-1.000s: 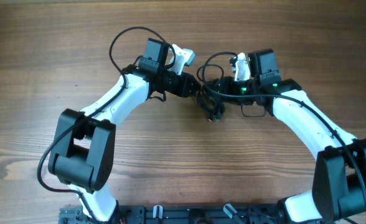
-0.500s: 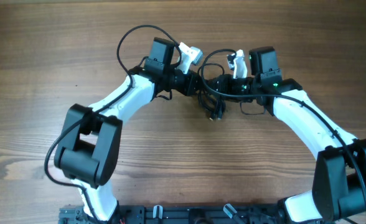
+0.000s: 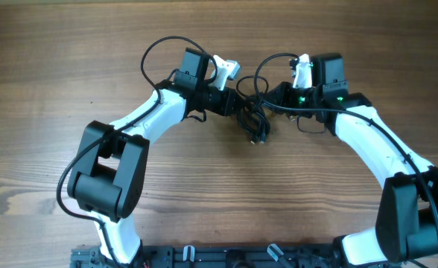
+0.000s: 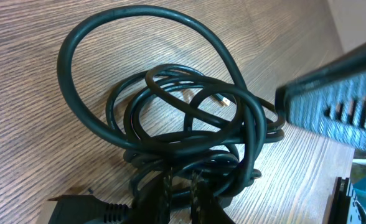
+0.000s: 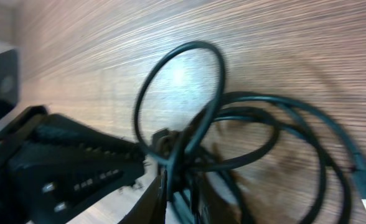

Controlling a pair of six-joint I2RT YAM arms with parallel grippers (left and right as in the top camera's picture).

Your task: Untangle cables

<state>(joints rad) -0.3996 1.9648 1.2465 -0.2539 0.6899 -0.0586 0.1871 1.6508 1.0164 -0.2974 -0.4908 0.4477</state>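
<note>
Arms (image 3: pixel 148 119) (image 3: pixel 368 141) bowed inward, pincers (image 3: pixel 240 104) (image 3: pixel 273 95) on cables (image 3: pixel 256 125)

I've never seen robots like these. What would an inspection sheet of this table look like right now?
Surface: wooden table, brown grain.
Job's things: cables, thin black cords in one tangled bundle of overlapping loops, between the two grippers.
Clutter: nothing seen.
Grippers: left gripper shut on the cables; right gripper shut on the cables from the opposite side.
Cables: thicker arm wire arcs in a loop, apart from the bundle.
Surroundings: black rail along the near edge; nothing else seen.
</note>
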